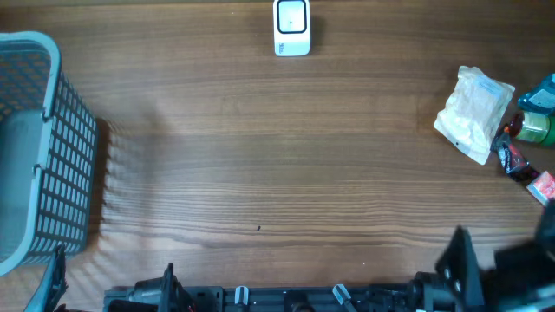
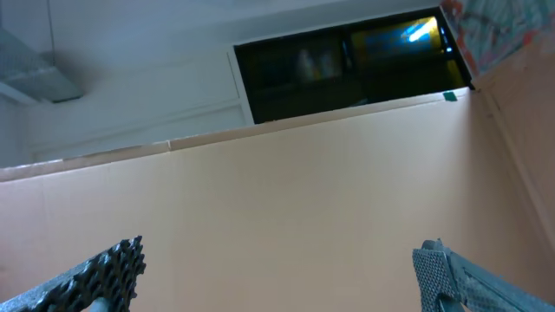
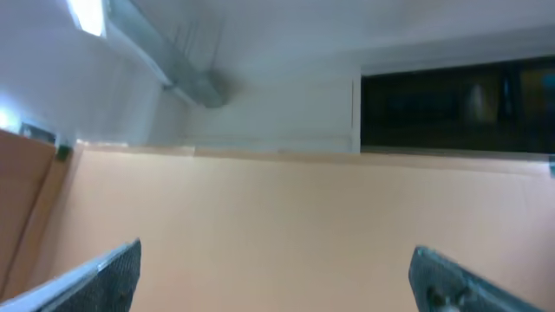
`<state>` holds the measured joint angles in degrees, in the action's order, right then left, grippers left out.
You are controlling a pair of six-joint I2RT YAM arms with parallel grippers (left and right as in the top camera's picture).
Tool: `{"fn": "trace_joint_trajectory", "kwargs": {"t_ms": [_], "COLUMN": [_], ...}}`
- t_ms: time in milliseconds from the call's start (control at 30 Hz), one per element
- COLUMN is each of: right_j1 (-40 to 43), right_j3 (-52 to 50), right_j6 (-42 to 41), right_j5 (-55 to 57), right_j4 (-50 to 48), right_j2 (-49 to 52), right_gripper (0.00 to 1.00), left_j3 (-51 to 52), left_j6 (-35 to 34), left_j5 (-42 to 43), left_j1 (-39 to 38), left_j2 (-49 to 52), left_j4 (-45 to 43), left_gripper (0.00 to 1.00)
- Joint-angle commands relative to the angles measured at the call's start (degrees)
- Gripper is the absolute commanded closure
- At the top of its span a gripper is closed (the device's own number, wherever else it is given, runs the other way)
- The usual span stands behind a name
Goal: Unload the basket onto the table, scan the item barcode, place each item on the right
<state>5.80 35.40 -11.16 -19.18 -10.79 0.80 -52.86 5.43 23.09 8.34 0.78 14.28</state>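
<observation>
A white barcode scanner (image 1: 292, 26) stands at the table's far edge, in the middle. The items lie in a cluster at the right edge: a white crinkled packet (image 1: 474, 111), a green container (image 1: 533, 127), a teal item (image 1: 542, 94), a red-and-black packet (image 1: 513, 160) and a small red pack (image 1: 543, 185). Both arms are folded back along the near edge, far from the items. My left gripper (image 2: 277, 264) is open with nothing between its fingers (image 2: 113, 273). My right gripper (image 3: 273, 264) is open and empty too. Both wrist views face a peach wall and the ceiling.
A grey-blue mesh basket (image 1: 74, 147) stands at the left edge of the wooden table (image 1: 277, 165). The black arm bases (image 1: 260, 299) line the near edge, and the right arm's links (image 1: 455, 260) sit at the lower right.
</observation>
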Motion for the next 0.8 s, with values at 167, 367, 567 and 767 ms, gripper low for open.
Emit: {"fn": "trace_joint_trajectory", "kwargs": {"t_ms": [167, 367, 567, 767], "right_j1": [0.2, 0.2, 0.2, 0.22], "right_j3": [-23.98, -34.8, -35.12, -35.1], "right_j6": [-8.55, -14.32, -14.73, -19.61], "right_j5": [14.6, 15.5, 16.35, 18.75], "right_j4": [-16.68, -18.78, 2.27, 10.49], "right_j2": [-0.26, -0.26, -0.26, 2.12], "right_gripper": [0.0, 0.0, 0.0, 0.0], "left_j3": [0.09, 0.09, 0.11, 0.09], "left_j6": [1.88, 1.88, 1.88, 1.88], "left_j5": [0.68, 0.68, 0.68, 0.66], "left_j1": [-0.2, -0.2, -0.2, -0.2], "left_j2": [-0.5, -0.5, -0.5, -0.5], "left_j4": [1.46, 2.38, 2.56, 2.54], "left_gripper": [0.0, 0.0, 0.0, 0.0]}}
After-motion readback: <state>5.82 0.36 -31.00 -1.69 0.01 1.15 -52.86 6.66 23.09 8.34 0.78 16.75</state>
